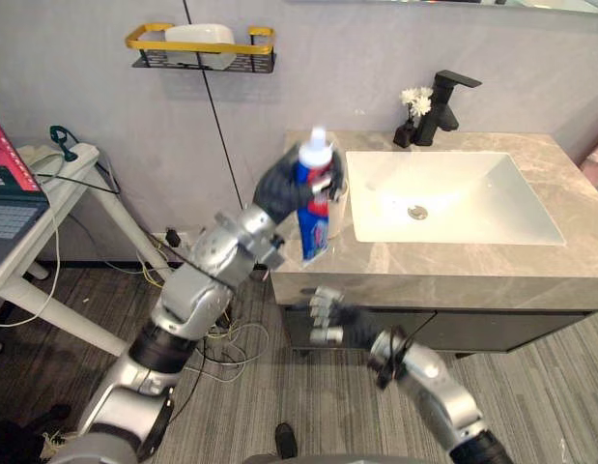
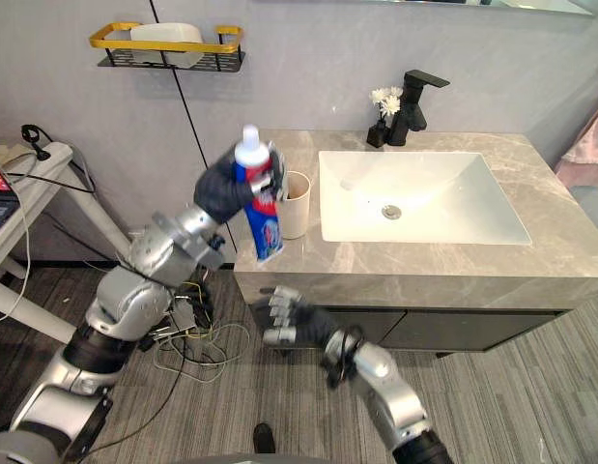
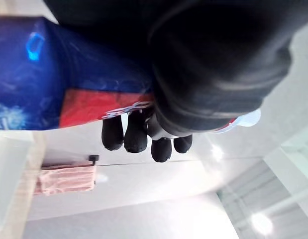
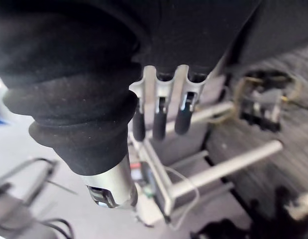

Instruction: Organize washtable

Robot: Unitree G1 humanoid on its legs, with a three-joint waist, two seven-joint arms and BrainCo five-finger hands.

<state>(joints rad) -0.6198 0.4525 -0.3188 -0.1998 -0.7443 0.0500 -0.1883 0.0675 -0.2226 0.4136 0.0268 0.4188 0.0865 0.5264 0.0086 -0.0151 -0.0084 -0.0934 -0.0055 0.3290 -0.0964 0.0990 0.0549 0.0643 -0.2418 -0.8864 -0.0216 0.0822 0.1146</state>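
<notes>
A blue and red toothpaste tube [image 1: 313,198] with a white cap is held cap-up above the washtable's left end. My left hand [image 1: 284,186] is shut on it, and its dark fingertips [image 3: 125,134] wrap the tube [image 3: 69,89] in the left wrist view. Right behind the tube stands a cream cup [image 2: 295,203] on the marble counter [image 2: 395,261]. My right hand [image 2: 287,317] hangs below the counter's front edge with its fingers [image 4: 158,119] loosely curled, holding nothing.
A white sink basin [image 1: 443,198] fills the counter's middle. A black faucet [image 1: 443,101] and a small vase of white flowers [image 1: 412,114] stand at the back. A wall shelf [image 1: 202,48] holds a white object. A white side table [image 1: 47,203] stands left.
</notes>
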